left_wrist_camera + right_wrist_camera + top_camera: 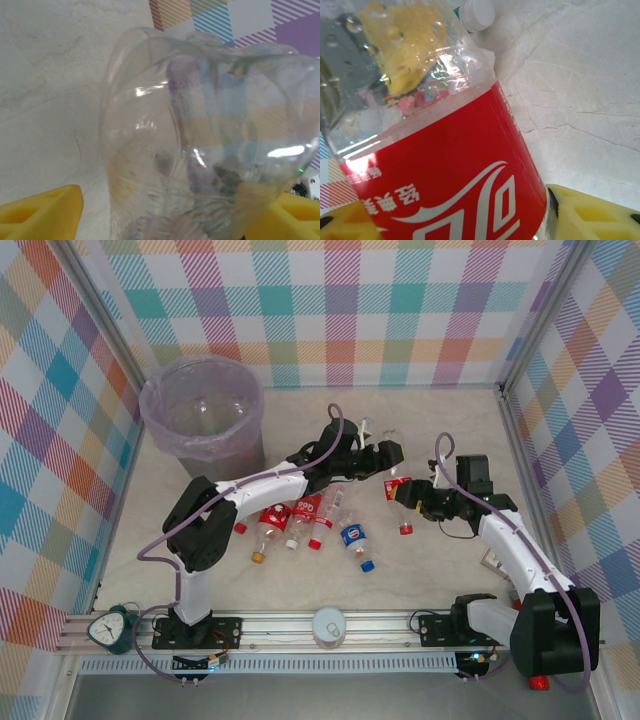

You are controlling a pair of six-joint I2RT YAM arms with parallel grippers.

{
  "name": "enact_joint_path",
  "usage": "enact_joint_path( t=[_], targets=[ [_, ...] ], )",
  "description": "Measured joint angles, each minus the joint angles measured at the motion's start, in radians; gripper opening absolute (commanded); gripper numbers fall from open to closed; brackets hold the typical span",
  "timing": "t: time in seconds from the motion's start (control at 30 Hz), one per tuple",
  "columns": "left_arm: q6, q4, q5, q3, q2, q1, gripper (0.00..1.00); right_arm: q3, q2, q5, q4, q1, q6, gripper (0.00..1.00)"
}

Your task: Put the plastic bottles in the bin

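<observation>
Now: left gripper (388, 453) spread astride clear plastic bottle (200, 150), centre table, not yet pinching. Right gripper (467, 222) pinching red-labelled clear plastic bottle (455, 175), right of centre. Likely light, thin-walled, slick, crushable; grip mid-body. Round grey bag-lined bin (152, 420) far left.

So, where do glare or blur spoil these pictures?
Left wrist: the clear bottle is very close and soft, with white glare streaks on its wall. Right wrist: the red-labelled bottle is sharper, with a bright streak at the label's upper edge. Top external: even light, only faint shadows on the table.
</observation>
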Motion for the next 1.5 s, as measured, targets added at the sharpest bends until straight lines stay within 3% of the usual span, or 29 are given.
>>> enact_joint_path(
  t=[0.23,0.33,0.47,0.6,1.0,1.17,1.33,1.5],
  targets=[
    [-0.008,0.014,0.003,0.0,0.002,-0.001,0.6,0.0,0.019,-0.014,0.008,0.0,0.001,0.58],
    [-0.008,0.014,0.003,0.0,0.002,-0.001,0.58,0.0,0.021,-0.016,0.006,0.0,-0.002,0.66],
    [-0.003,0.01,-0.004,0.003,0.008,-0.001,0.58,0.036,0.028,-0.003,-0.047,0.0,-0.038,0.84],
    [0.017,-0.018,-0.004,0.029,0.011,-0.002,0.58,0.105,0.028,0.039,-0.14,-0.015,-0.095,0.91],
    [0.136,-0.195,-0.009,0.211,0.025,0.032,0.52,0.302,-0.025,0.117,-0.326,-0.225,-0.165,0.94],
    [0.19,-0.286,-0.043,0.338,0.025,0.069,0.48,0.48,0.076,0.119,-0.197,-0.268,-0.092,0.94],
    [0.264,-0.417,-0.105,0.467,0.022,0.112,0.43,0.36,0.069,0.086,0.013,-0.264,0.023,0.94],
    [0.318,-0.519,-0.161,0.545,-0.026,0.165,0.36,0.313,0.104,0.089,0.016,-0.264,0.033,0.94]
  ],
)
